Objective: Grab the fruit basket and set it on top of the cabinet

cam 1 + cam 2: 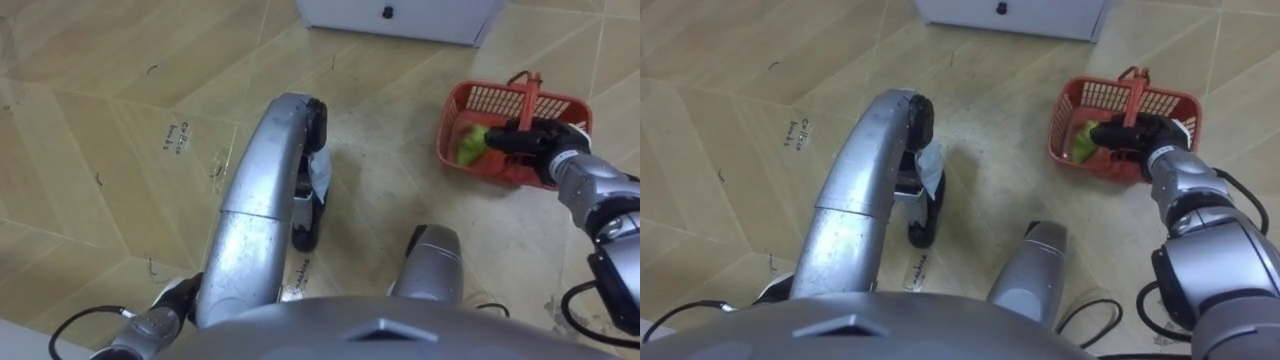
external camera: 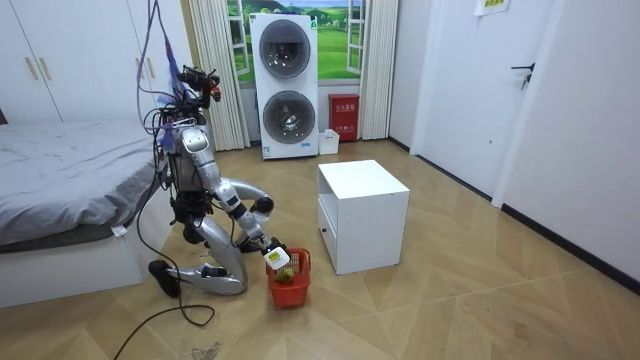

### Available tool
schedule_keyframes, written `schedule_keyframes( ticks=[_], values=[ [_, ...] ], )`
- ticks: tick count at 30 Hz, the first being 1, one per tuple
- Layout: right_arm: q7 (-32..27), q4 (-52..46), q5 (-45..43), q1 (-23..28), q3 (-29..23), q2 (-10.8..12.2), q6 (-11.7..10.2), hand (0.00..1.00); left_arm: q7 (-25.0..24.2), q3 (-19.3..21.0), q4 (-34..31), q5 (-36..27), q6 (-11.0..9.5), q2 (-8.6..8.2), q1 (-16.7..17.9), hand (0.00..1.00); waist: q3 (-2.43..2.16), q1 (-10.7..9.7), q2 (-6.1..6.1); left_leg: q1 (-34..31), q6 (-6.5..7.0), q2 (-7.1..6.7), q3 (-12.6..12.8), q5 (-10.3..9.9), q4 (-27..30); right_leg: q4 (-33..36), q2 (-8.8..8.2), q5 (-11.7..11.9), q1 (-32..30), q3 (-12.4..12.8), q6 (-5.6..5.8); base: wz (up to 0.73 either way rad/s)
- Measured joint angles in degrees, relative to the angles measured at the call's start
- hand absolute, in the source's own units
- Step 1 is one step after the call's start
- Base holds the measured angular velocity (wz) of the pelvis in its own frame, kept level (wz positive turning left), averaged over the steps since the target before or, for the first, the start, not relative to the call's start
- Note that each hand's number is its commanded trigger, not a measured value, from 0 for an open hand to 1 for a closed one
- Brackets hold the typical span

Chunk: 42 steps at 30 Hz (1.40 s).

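Red plastic mesh fruit basket (image 1: 449, 135) | sits on wooden floor (image 1: 100, 120) near white cabinet (image 1: 400, 20), green fruit (image 1: 472, 145) inside | right hand (image 1: 535, 138) curled round upright red handle (image 1: 527, 92) | firm the grip, lift straight and level so nothing spills

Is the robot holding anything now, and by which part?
The right hand is curled round the upright handle of the red fruit basket.

Basket (image 1: 450, 128) handle (image 1: 527, 97) partly behind right hand (image 1: 535, 138)
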Motion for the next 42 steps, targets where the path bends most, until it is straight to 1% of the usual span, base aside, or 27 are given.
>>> schedule_keyframes(
  ticks=[3,8,13,16,20,22,23,25,26,29,31,32,33,34,36,37,38,39,41,42],
  values=[
    [0.0,0.0,0.0,0.0,0.0,0.0,0.0,1.0,0.0,0.0,-2.7,0.0,-0.2,0.0,0.7,0.0,0.01,0.0,-0.03,0.0,0.0,0.0,0.0,0.0,0.0,0.0,0.01,0.0,0.3,0.0,0.0,0.0],
    [0.0,0.0,0.0,-0.1,0.0,0.0,0.0,1.0,0.0,0.0,-4.3,0.0,-0.2,0.14,1.5,0.0,0.02,0.0,-0.06,0.0,0.01,0.0,0.0,0.0,0.1,0.0,0.01,0.0,0.3,0.0,0.0,0.0],
    [0.0,-0.4,0.0,-0.3,0.0,0.0,0.0,1.0,0.0,0.0,-4.5,0.0,-0.2,0.16,1.9,0.0,0.06,0.0,-0.15,0.0,0.01,0.0,0.0,0.0,0.1,0.0,0.01,0.0,0.3,0.0,0.0,0.0],
    [-0.1,-1.4,0.0,-0.3,0.0,0.0,-0.1,1.0,0.0,0.0,-4.5,-1.3,-0.2,0.16,1.9,0.0,0.07,0.0,-0.16,0.0,0.02,0.01,0.0,0.0,0.1,0.0,0.06,0.0,0.5,-0.1,0.0,0.0],
    [0.0,-4.2,0.0,-0.3,0.3,-0.2,-0.1,1.0,0.0,0.1,-4.8,-2.0,-0.2,0.16,1.9,0.0,0.09,0.1,-0.21,0.2,0.02,0.05,-0.7,0.0,0.5,0.0,0.81,0.0,1.2,-0.1,0.0,0.0],
    [0.0,-5.9,-0.4,-0.3,1.2,-0.6,-0.1,1.0,0.0,0.5,-5.4,-1.9,-0.1,0.23,1.9,0.0,0.05,0.3,-0.13,0.4,0.02,0.03,-1.4,0.0,0.9,-0.1,1.18,0.0,1.9,-0.7,0.0,0.0],
    [0.0,-7.4,-0.9,-0.3,1.2,-1.0,-0.1,1.0,0.0,1.1,-6.1,-1.7,-0.1,0.24,1.9,0.0,0.17,0.3,-0.36,0.4,0.02,-0.01,-1.6,0.0,1.0,0.0,1.35,0.0,2.2,-0.9,0.0,0.0],
    [0.0,-9.2,-1.1,-0.3,1.3,-1.3,-0.2,1.0,-0.1,1.7,-7.0,-1.6,-0.4,0.26,1.8,0.0,0.16,0.4,-0.35,0.9,0.02,-0.21,-1.9,0.0,1.3,-0.1,1.51,0.0,3.1,-1.2,0.0,0.0],
    [0.0,-9.9,-1.2,-0.3,1.2,-1.3,-0.5,1.0,-0.1,1.8,-7.0,-1.5,-0.7,0.26,1.5,0.0,0.32,0.4,-0.63,1.4,0.02,-0.86,-2.2,0.0,1.3,-0.4,1.54,0.0,4.2,-1.6,0.0,0.05],
    [0.0,-12.8,-2.2,-0.4,1.1,-1.5,-0.6,1.0,0.0,2.6,-6.9,-1.6,-0.9,0.28,0.5,0.0,0.33,0.3,-0.7,2.1,0.14,-1.04,-3.0,-0.1,2.0,-0.6,2.0,0.0,5.9,-2.5,-0.01,0.02],
    [0.0,-14.4,-2.5,-0.4,1.1,-1.5,-0.5,1.0,0.0,2.6,-6.8,-1.6,-0.9,0.37,-0.6,0.0,0.43,0.1,-1.09,2.3,0.41,-1.12,-3.2,-0.2,2.4,-0.6,2.07,0.0,6.7,-2.8,-0.02,0.0],
    [0.1,-15.9,-3.1,-0.4,1.1,-1.5,-0.4,1.0,-0.1,2.6,-6.4,-1.4,-0.9,0.37,-1.3,0.0,0.37,0.0,-1.47,2.4,0.67,-1.14,-3.3,-0.3,2.6,-0.6,2.07,0.0,7.0,-2.9,-0.03,0.0],
    [0.0,-17.8,-3.2,-0.4,1.0,-1.7,-0.3,1.0,-0.1,2.6,-6.4,-1.0,-0.9,0.38,-1.6,0.0,0.35,-0.2,-1.6,2.4,0.87,-1.36,-3.4,-0.4,3.0,-0.7,2.1,0.0,7.5,-3.1,-0.03,0.0],
    [0.0,-18.5,-3.2,-0.4,1.0,-1.8,-0.3,1.0,-0.1,2.6,-6.4,-1.0,-0.9,0.38,-1.7,0.0,0.34,-0.4,-1.56,2.6,1.04,-1.55,-3.5,-0.5,3.2,-0.9,2.09,0.0,8.0,-3.3,-0.03,0.06],
    [0.1,-19.6,-3.2,-0.3,-0.1,-2.3,-0.2,1.0,-0.1,3.4,-4.5,0.5,-0.9,0.15,-3.7,0.0,0.31,-0.5,-1.36,3.6,2.16,-2.12,-3.9,-1.2,3.8,-2.0,2.02,0.0,10.1,-4.5,-0.02,0.13],
    [0.1,-19.9,-3.3,-0.3,-0.4,-2.3,-0.2,1.0,-0.1,3.9,-3.7,0.8,-0.8,0.05,-4.4,0.0,0.26,-0.5,-1.3,3.9,2.3,-2.19,-4.1,-1.5,4.0,-2.2,2.12,0.0,10.6,-4.7,-0.02,0.07],
    [0.1,-21.4,-3.9,-0.4,-1.1,-2.3,-0.2,1.0,-0.1,4.9,-2.1,1.1,-0.8,0.01,-5.7,0.0,0.14,-0.5,-1.4,4.1,2.31,-2.55,-4.2,-1.9,4.4,-2.6,2.21,0.0,11.2,-4.7,-0.02,0.0],
    [0.2,-22.3,-4.2,-0.4,-1.6,-2.3,-0.1,1.0,0.0,5.2,-1.1,1.1,-0.8,-0.04,-6.6,0.0,0.14,-0.6,-1.35,4.2,2.41,-2.82,-4.3,-2.0,4.5,-2.9,2.25,0.0,11.6,-4.8,-0.02,0.0],
    [0.8,-25.5,-5.1,-0.4,-2.4,-2.5,-0.1,1.0,-0.1,7.4,2.7,0.9,-0.7,-0.05,-9.8,0.0,-0.1,-0.8,-0.77,4.3,3.33,-3.07,-4.9,-2.5,5.0,-4.2,3.71,-0.1,12.4,-4.6,-0.23,0.0],
    [1.1,-26.2,-5.3,-0.4,-2.5,-2.6,-0.1,1.0,-0.1,8.2,3.1,0.9,-0.5,-0.05,-10.6,0.0,-0.14,-0.9,-0.58,4.4,3.49,-3.07,-4.9,-2.6,5.0,-4.7,4.21,-0.2,12.4,-4.5,-0.34,0.0]
  ],
)
